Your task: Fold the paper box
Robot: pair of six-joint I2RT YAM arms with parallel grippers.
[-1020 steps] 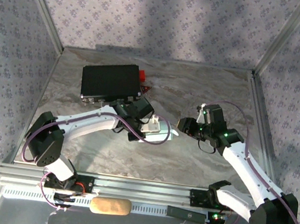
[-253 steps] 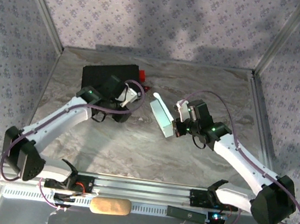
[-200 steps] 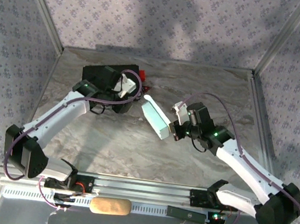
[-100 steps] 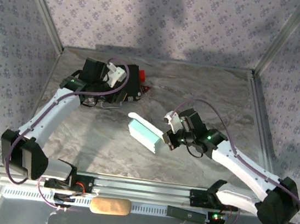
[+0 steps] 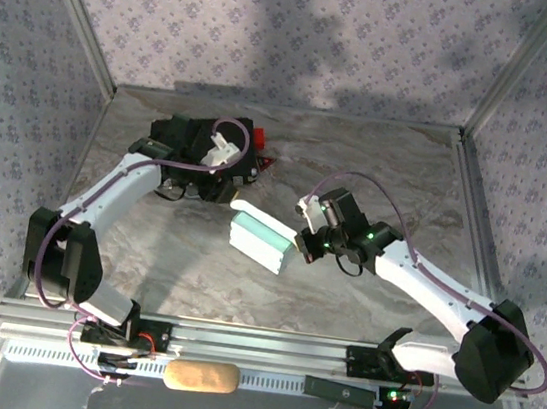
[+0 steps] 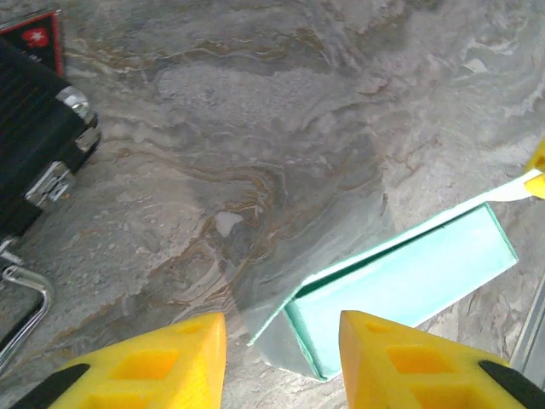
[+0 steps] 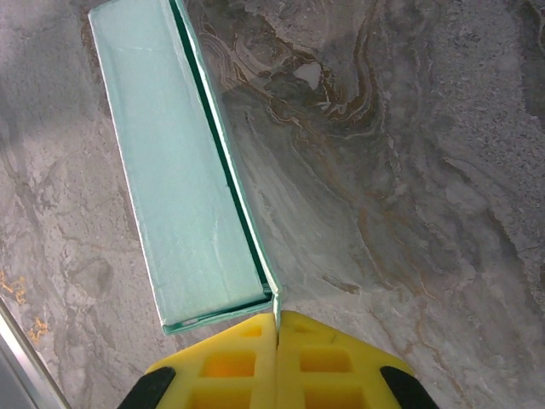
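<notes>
Paper box (image 7: 183, 170) directly ahead of right claw (image 7: 276, 319), flap edge pinched

Paper box (image 5: 261, 238): plain pale turquoise-blue card, whiter at the flap edge. Table (image 5: 389, 169): grey marble pattern with brown veins. Case (image 6: 30, 136): ribbed black, silver latches, red end. Walls (image 5: 277, 23): lilac-grey with a small floral print. Left gripper (image 6: 281, 328) and right gripper (image 7: 277, 322): yellow fingers. Left arm (image 5: 119, 189) and right arm (image 5: 424, 285): white shells, black joints, purple cables. Pad (image 5: 200, 376): tan.
</notes>
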